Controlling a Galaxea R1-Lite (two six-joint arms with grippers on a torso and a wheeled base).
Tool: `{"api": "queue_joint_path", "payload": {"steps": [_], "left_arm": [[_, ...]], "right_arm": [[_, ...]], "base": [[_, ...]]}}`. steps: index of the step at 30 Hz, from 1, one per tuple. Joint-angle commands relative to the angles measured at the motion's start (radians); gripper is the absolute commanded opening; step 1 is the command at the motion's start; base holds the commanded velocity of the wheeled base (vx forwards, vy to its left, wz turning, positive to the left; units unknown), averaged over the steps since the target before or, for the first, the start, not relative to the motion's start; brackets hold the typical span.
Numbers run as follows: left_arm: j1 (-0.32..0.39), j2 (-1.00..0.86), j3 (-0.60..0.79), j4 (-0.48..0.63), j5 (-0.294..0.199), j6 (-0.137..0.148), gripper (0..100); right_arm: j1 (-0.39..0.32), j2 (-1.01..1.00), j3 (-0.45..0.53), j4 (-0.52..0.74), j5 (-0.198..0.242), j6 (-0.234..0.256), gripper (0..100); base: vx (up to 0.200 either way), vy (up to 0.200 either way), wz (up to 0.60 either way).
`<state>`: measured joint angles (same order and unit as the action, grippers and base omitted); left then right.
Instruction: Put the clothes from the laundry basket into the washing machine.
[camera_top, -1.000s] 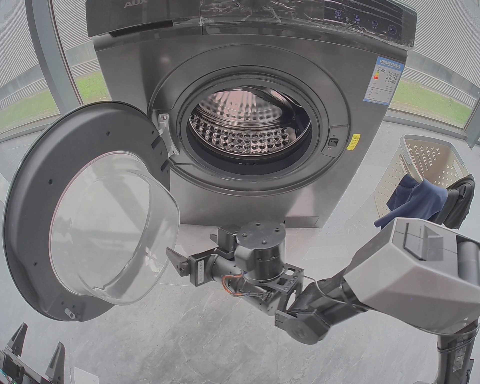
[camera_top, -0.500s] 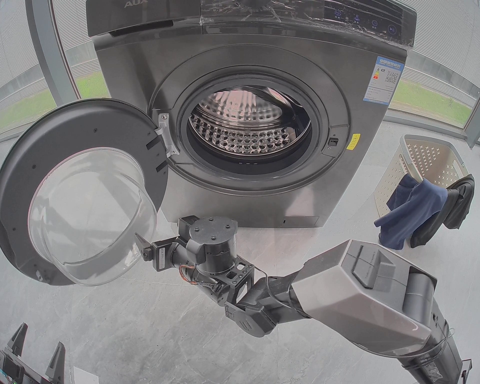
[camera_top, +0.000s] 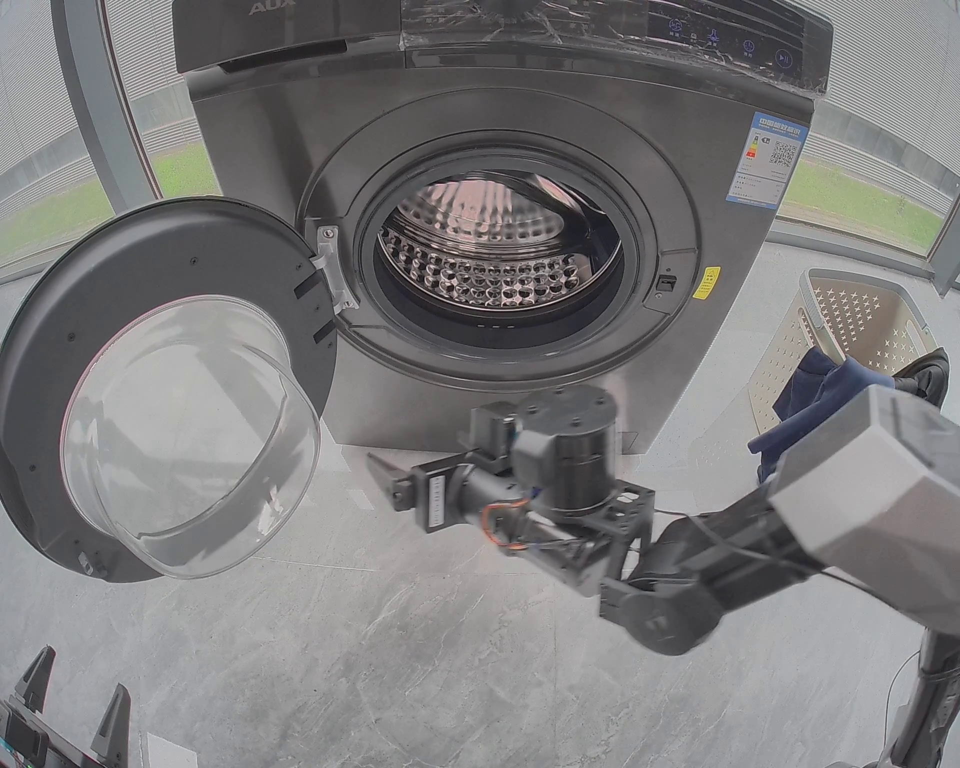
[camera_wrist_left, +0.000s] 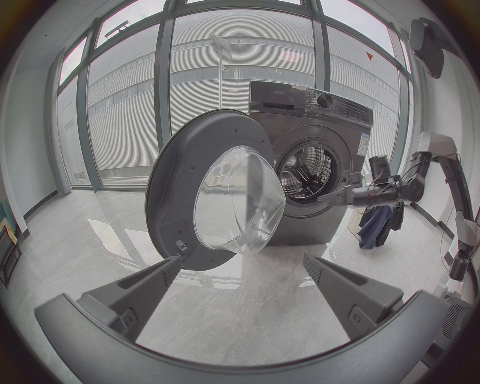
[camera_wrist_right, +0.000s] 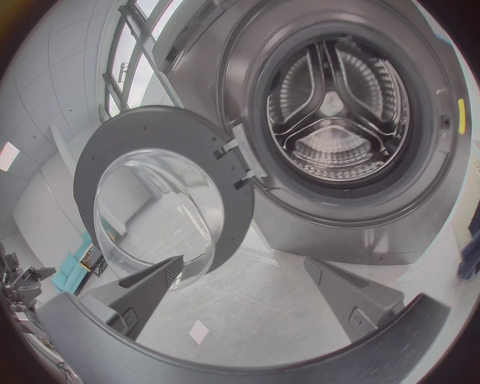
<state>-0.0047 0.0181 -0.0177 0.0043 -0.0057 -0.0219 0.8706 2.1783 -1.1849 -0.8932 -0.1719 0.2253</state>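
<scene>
Zero loaded: ribbed steel drum (camera_top: 490, 260) empty; navy and black clothes (camera_top: 815, 385) drape white perforated basket (camera_top: 860, 285), right edge; right tool (camera_wrist_right: 242, 265) spread wide, holding nothing.

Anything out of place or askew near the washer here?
Two garments, blue and dark, hang over the rim of the laundry basket instead of lying inside. A small white scrap lies on the floor.

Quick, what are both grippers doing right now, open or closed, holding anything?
Left gripper: open, holding nothing.
Right gripper: open, holding nothing.
</scene>
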Motion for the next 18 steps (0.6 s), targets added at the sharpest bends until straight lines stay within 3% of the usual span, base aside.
{"api": "queue_joint_path", "payload": {"steps": [1,4,9,11,13,18], "left_arm": [[0.000,-0.009,0.016,0.000,0.000,0.000,100],[0.000,-0.009,0.016,0.000,0.000,0.000,100],[0.000,-0.009,0.016,0.000,0.000,0.000,100],[0.000,-0.009,0.016,0.000,0.000,-0.001,100],[0.000,-0.009,0.016,0.000,0.000,-0.001,100],[0.000,-0.009,0.016,0.000,0.000,0.000,100]], "right_arm": [[-0.194,-0.626,0.553,0.005,-0.004,-0.049,100],[-0.268,-0.742,0.639,0.008,-0.004,-0.057,100],[-0.433,-0.936,0.814,0.007,0.002,-0.124,100],[-0.463,-0.982,0.855,0.007,0.000,-0.132,100],[-0.535,-1.094,0.964,0.003,0.003,-0.156,100],[-0.679,-1.324,1.151,0.008,0.058,-0.162,100]], "base": [[0.000,0.000,0.00],[0.000,0.000,0.00],[0.000,0.000,0.00],[0.000,0.000,0.00],[0.000,0.000,0.00],[0.000,0.000,0.00]]}}
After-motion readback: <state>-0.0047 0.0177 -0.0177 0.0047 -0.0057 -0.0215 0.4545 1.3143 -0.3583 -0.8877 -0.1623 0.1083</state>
